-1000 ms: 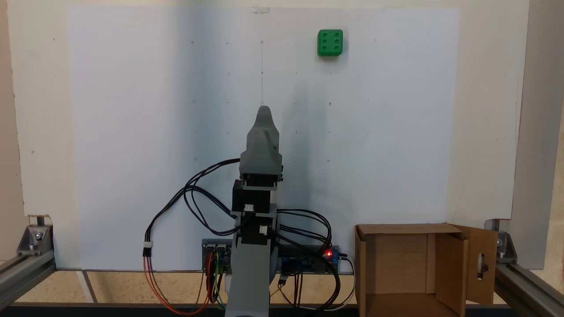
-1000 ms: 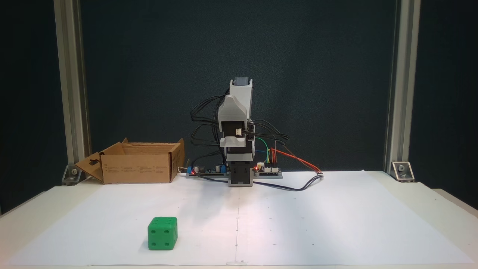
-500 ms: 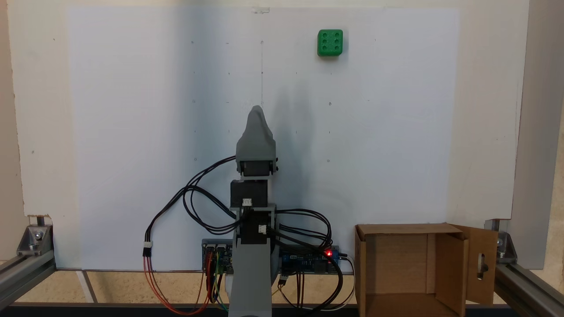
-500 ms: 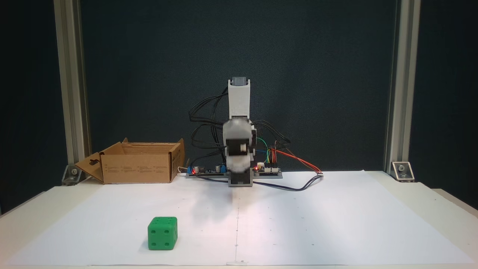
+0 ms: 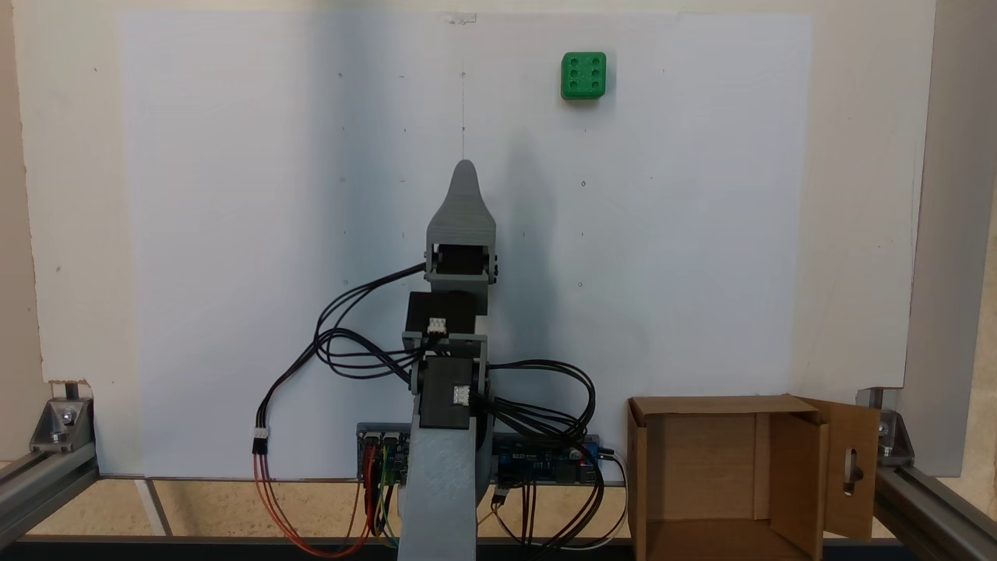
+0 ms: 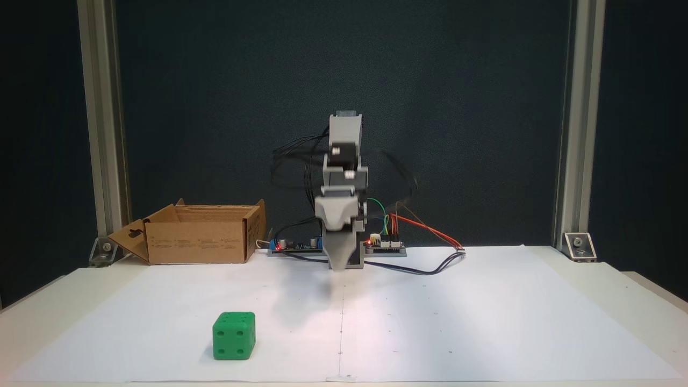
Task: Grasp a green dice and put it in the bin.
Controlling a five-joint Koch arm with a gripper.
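A dark, almost black wall (image 6: 484, 107) stands behind the pale worktop (image 6: 634, 290), and two grey aluminium posts (image 6: 578, 123) rise at its back corners. A large white paper sheet (image 5: 234, 234) covers most of the worktop; it carries small printed marks and one thin line down the middle.

The one grey plastic robot arm (image 5: 440, 491) stands at the middle of the sheet's edge, with a bunch of black cables (image 5: 343, 351) and some red, orange and green wires around its base, beside a small blue electronics board (image 5: 545, 460). In the fixed view from the front the arm is bent over and its grey tool (image 6: 338, 258) points mostly forward, tilted slightly down, above the sheet and close to the base. In the fixed view from above, the tool (image 5: 465, 167) shows one rounded tip only, so I cannot tell if it is open or closed. It holds nothing.

The one brown corrugated cardboard box (image 6: 199, 242) is open on top, with a slotted side flap (image 5: 853, 467), and it sits at the corner of the sheet beside the arm's base.

The one small bright green plastic dice (image 6: 234, 336) lies on the sheet, well apart from the tool and from the box. Six pips face up (image 5: 583, 75). Nothing stands between the tool and the dice.
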